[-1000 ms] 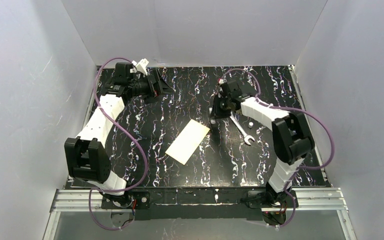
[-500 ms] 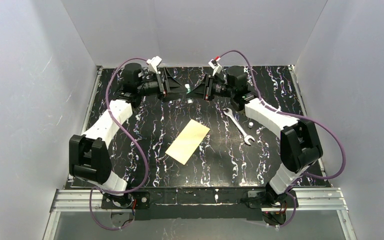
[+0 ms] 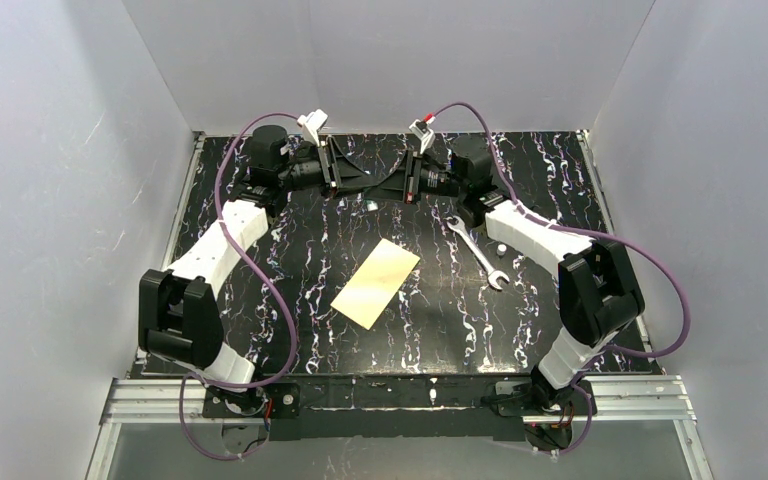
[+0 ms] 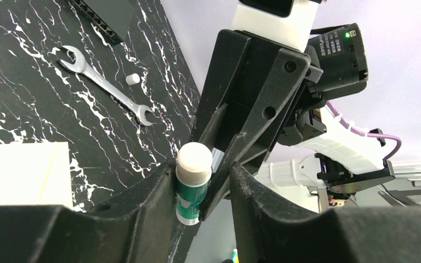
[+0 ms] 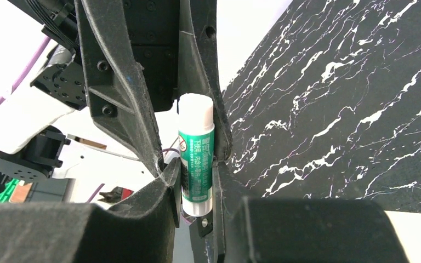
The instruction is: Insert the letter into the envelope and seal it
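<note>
A green glue stick (image 5: 195, 159) with a white cap is clamped by its body in my right gripper (image 5: 195, 164), which is shut on it. Both grippers meet in the air at the back centre of the table. My left gripper (image 4: 203, 172) has its jaws narrowed around the white cap (image 4: 193, 159). One left finger (image 4: 159, 186) touches the cap, and a gap shows at the other. The cream envelope (image 3: 375, 282) lies flat at mid-table, apart from both grippers, and its corner shows as envelope (image 4: 16, 172). The letter is not in view.
A silver wrench (image 3: 480, 252) lies right of the envelope with a small white cylinder (image 3: 501, 247) beside it. A black ribbed flat block (image 4: 107, 19) sits beyond the wrench in the left wrist view. White walls enclose the black marbled table (image 3: 290, 300) on three sides.
The right gripper rose from the table near the envelope's corner to the back centre with the glue stick. The left gripper swung right to meet it and narrowed its jaws around the cap.
</note>
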`<state>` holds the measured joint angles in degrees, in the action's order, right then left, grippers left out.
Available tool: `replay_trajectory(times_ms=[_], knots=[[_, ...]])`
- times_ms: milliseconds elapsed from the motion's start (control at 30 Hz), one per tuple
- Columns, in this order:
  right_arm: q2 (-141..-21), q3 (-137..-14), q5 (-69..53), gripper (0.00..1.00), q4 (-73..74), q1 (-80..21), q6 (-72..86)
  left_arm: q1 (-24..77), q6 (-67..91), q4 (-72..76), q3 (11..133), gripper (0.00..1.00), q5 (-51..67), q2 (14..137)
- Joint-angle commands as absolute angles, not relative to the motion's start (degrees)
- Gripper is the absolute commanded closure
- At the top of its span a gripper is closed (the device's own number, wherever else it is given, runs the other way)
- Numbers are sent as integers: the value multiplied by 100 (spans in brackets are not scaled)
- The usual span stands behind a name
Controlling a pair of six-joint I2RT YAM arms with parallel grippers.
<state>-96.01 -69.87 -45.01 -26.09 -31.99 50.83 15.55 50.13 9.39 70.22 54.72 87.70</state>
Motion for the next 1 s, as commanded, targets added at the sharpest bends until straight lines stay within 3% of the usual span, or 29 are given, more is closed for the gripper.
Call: replay_trajectory(times_ms=[0,167,467,533,633,733,833,967], knots=[[-9407,-6869,-4500,94,-3108,-3208,5201,1547,5130,1123,6937,72,5255,8448],[-9416,-6762,-4383,98,-3265,-3208,5295,1547,5251,1140,6845,76,4969,8397],[-9511,-6781,-4417,99,-3557,-3221,5506,1697,5328,1246,6836,71,5142,8514],[-9558,-6817,-4368,96,-3663,-3217,5644,1789,5318,1255,6843,78,5139,8548],[-9572,-6793,-4246,83,-3766,-3217,5768,1818,5317,1289,6922,100,5099,8552],[-9475,-6496,-4036,59,-3961,-3217,5894,1819,5265,1292,7081,100,5040,8543],[-9301,-5984,-3744,41,-4634,-3217,6337,1798,5215,1294,7287,100,4912,8547],[-8947,-5458,-2977,34,-5186,-3201,6840,1685,5101,1301,7710,100,4942,8708]])
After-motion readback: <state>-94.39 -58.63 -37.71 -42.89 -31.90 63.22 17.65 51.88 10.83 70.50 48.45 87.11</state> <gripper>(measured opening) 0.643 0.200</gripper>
